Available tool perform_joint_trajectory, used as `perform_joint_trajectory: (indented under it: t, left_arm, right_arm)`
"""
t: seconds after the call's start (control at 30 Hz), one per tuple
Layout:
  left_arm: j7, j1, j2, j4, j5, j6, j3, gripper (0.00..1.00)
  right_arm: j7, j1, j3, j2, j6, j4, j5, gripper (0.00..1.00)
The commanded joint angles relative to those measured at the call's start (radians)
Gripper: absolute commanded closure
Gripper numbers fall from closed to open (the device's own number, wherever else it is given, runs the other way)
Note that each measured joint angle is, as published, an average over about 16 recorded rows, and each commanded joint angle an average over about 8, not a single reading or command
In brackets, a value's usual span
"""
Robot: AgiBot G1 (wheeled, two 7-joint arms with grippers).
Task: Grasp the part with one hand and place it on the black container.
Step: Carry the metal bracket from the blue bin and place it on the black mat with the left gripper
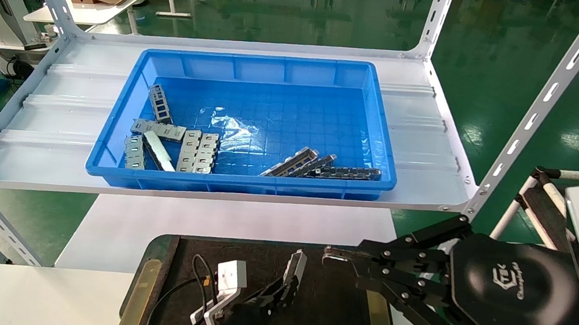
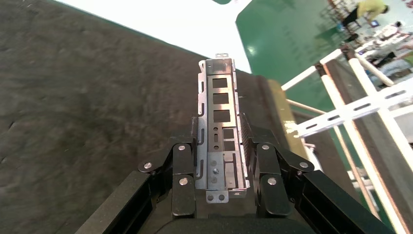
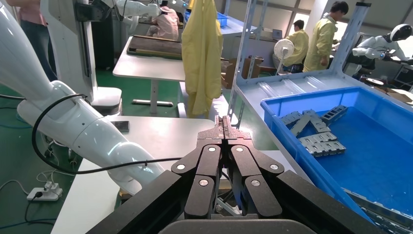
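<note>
My left gripper (image 1: 285,285) is shut on the part (image 1: 294,269), a narrow silver-grey channel with rectangular cut-outs. It holds the part low over the black container (image 1: 331,307), near its middle. In the left wrist view the part (image 2: 220,122) lies lengthwise between the fingers of the left gripper (image 2: 221,148), with the container's rough dark surface (image 2: 73,97) under it. Whether the part touches the surface I cannot tell. My right gripper (image 1: 327,254) is shut and empty above the container's right side; it also shows in the right wrist view (image 3: 223,122).
A deep blue bin (image 1: 245,185) stands on the white shelf (image 1: 429,144) behind the container, with several metal plates (image 1: 197,151) and strips (image 1: 321,168) in it. Slotted shelf posts (image 1: 533,117) rise at the right. A brass strip (image 1: 141,291) edges the container.
</note>
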Motion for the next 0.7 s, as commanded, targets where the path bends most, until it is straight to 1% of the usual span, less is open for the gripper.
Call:
perform_joint_trajectory:
  t: [0.03, 0.27, 0.57, 0.6, 0.63, 0.67, 0.7]
  left_arm:
    - [-0.025, -0.016, 0.001, 0.017, -0.015, -0.036, 0.042, 1.00]
    - [-0.067, -0.063, 0.003, 0.048, -0.100, -0.134, 0.180, 1.00]
    - [-0.088, -0.106, 0.002, 0.048, -0.234, -0.235, 0.326, 1.00]
    - [-0.088, -0.110, 0.002, 0.046, -0.248, -0.244, 0.340, 1.00]
    - [-0.088, -0.114, 0.002, 0.044, -0.263, -0.253, 0.354, 0.97]
    - [-0.088, -0.118, 0.002, 0.042, -0.277, -0.260, 0.367, 0.91]
    - [-0.088, -0.122, 0.001, 0.039, -0.291, -0.268, 0.379, 0.82]
  right_arm:
    - [0.000, 0.000, 0.000, 0.000, 0.000, 0.000, 0.000, 1.00]
    - [0.000, 0.000, -0.001, 0.000, 0.000, 0.000, 0.000, 1.00]
    - [-0.001, 0.000, -0.001, 0.000, 0.000, 0.000, 0.001, 1.00]
    - [-0.001, 0.000, -0.001, 0.000, 0.001, 0.000, 0.001, 0.98]
    - [-0.001, 0.000, -0.001, 0.001, 0.001, 0.000, 0.001, 0.94]
    - [-0.001, 0.000, -0.001, 0.001, 0.001, 0.000, 0.001, 0.84]
    - [-0.001, 0.000, -0.001, 0.001, 0.001, 0.000, 0.001, 0.72]
